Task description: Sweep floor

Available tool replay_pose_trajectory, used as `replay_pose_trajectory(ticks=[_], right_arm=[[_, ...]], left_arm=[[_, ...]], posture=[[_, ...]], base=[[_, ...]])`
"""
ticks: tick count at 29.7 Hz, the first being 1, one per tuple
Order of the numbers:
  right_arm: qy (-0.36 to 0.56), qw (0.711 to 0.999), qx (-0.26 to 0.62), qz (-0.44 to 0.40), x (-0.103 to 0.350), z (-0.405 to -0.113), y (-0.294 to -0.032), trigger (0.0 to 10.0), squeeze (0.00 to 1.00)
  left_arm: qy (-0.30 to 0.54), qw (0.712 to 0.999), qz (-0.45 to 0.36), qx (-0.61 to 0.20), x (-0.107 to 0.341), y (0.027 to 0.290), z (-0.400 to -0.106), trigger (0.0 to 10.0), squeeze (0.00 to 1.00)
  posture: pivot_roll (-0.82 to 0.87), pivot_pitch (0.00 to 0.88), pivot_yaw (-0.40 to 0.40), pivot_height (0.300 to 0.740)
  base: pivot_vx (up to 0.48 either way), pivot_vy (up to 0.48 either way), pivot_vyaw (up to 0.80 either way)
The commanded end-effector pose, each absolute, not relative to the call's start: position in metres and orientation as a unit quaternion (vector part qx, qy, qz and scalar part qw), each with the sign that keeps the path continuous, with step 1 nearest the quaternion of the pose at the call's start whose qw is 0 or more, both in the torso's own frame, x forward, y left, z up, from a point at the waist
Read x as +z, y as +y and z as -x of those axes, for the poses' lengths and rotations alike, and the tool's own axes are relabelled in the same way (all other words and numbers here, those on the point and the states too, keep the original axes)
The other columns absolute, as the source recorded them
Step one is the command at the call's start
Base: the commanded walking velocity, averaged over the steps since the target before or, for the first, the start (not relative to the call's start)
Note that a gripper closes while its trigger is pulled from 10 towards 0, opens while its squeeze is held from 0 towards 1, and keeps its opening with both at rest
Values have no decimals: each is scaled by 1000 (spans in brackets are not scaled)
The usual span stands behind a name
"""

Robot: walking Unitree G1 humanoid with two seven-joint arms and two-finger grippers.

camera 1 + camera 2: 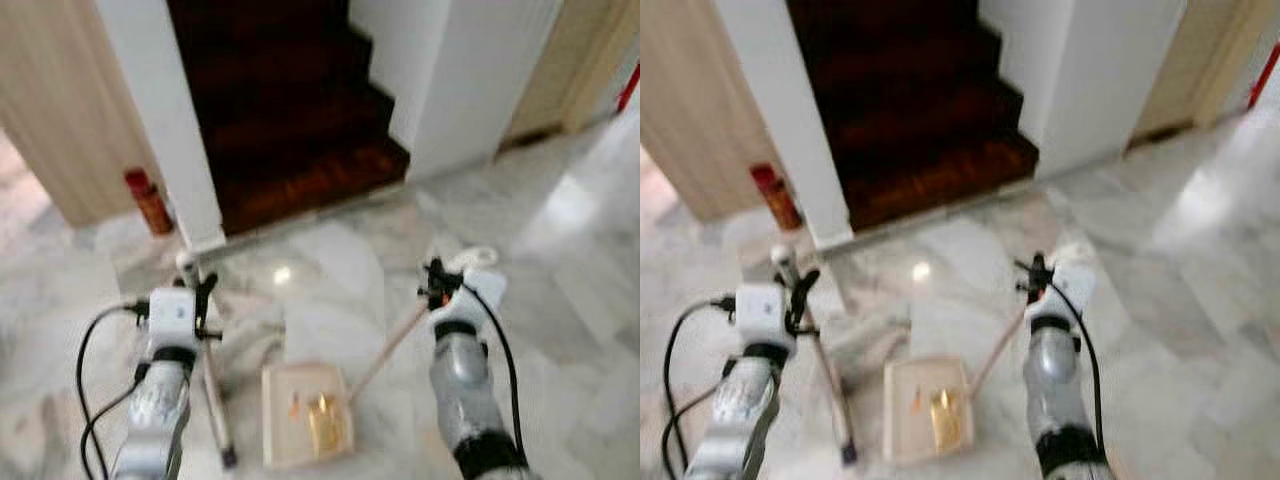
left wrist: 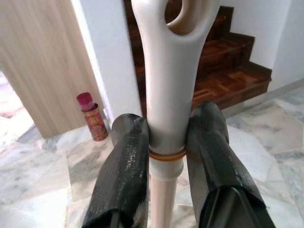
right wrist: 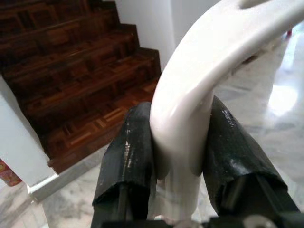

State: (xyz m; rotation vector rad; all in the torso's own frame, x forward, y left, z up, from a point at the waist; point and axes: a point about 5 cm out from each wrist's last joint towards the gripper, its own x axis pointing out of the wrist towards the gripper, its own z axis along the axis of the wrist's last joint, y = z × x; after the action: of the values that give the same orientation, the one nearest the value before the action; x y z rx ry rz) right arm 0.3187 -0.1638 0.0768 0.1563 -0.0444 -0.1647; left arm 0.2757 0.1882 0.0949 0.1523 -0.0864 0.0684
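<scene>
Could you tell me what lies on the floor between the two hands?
In the left eye view, the cream dustpan lies between the left hand and right hand.

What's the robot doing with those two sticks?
It's sweeping. The left gripper is shut on the broom handle, and the right gripper is shut on the dustpan handle. The dustpan sits on the marble floor between the two arms, with some orange bits already inside. Ahead are dark wooden stairs, and a red can stands by the wall.
</scene>
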Motion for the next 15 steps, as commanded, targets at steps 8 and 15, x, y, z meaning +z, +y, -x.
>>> replay_pose_trajectory(ticks=[8, 15], right_arm=[[-50, 993, -75, -80, 90, -323, -160, 10000, 0], [-49, 992, -75, -86, 89, -323, -160, 10000, 0]], left_arm=[[-66, 994, -81, 40, 106, 192, -277, 10000, 0], [-66, 994, -82, 40, 106, 192, -276, 10000, 0]], posture=[[129, 49, -27, 740], [130, 53, -29, 740]], base=[[0, 367, 375], [0, 364, 178]])
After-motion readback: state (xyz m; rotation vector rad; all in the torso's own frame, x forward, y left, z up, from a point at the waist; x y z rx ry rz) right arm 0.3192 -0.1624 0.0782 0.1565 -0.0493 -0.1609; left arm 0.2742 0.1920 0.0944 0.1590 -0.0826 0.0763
